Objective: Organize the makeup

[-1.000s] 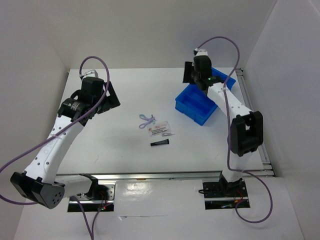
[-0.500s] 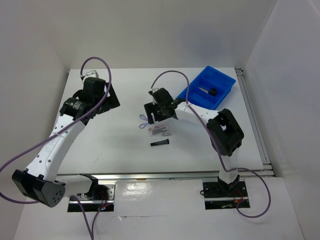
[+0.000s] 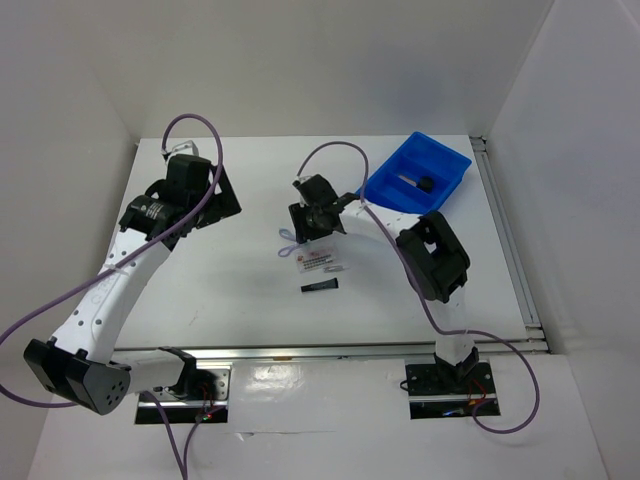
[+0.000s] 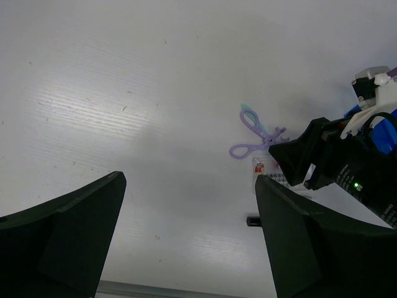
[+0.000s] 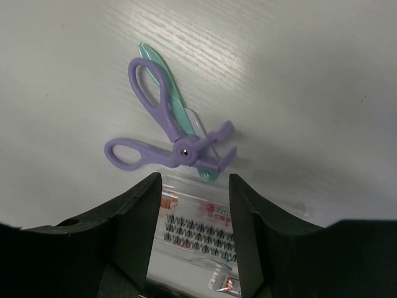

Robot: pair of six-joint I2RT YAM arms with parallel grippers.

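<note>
Hovering over the middle of the white table (image 3: 220,290), the right gripper (image 3: 316,222) points down at the lavender scissor-handled tool (image 3: 290,240). And look at the wrist view: its fingers (image 5: 133,230) stand partly apart, nothing between them, no grip on anything! The tool lies flat, crossing a thin teal piece (image 5: 186,121), just past the fingertips. Right beside it, on the near side, sits the clear case of false eyelashes, and nearer the arm bases lies the slim black tube (image 3: 320,287), a little apart. Over at the far right, the blue bin (image 3: 450,165) holds a tiny black cube (image 3: 426,184). The left gripper (image 4: 189,180) hangs above the table's left side, jaws spread wide and empty, well apart from the makeup.
</note>
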